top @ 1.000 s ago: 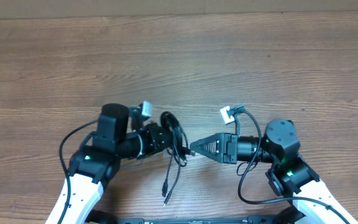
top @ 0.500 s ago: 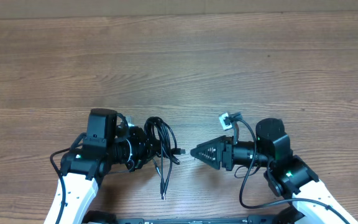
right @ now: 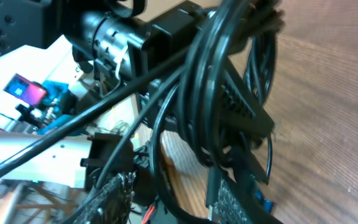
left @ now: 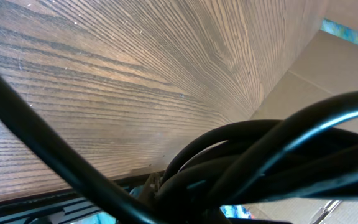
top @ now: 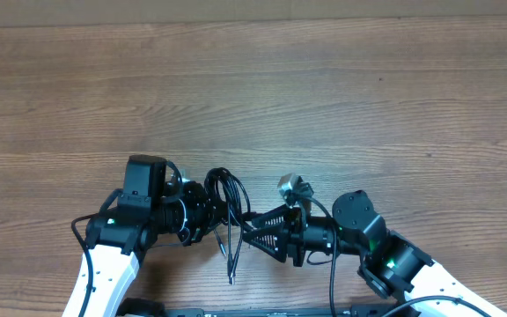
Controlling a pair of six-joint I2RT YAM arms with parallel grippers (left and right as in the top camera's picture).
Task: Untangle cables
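Holding the cables (top: 228, 195) clenched in your left gripper (top: 205, 211) by the near edge of the table (top: 324, 88), ease the right gripper (top: 246, 232) onto one loose strand only and draw it slowly to the right. Its fingers sit among the loops, but you cannot tell whether they grip anything. No container is in view.

A brown wood-grain table (top: 341, 97) spans the view under even light.
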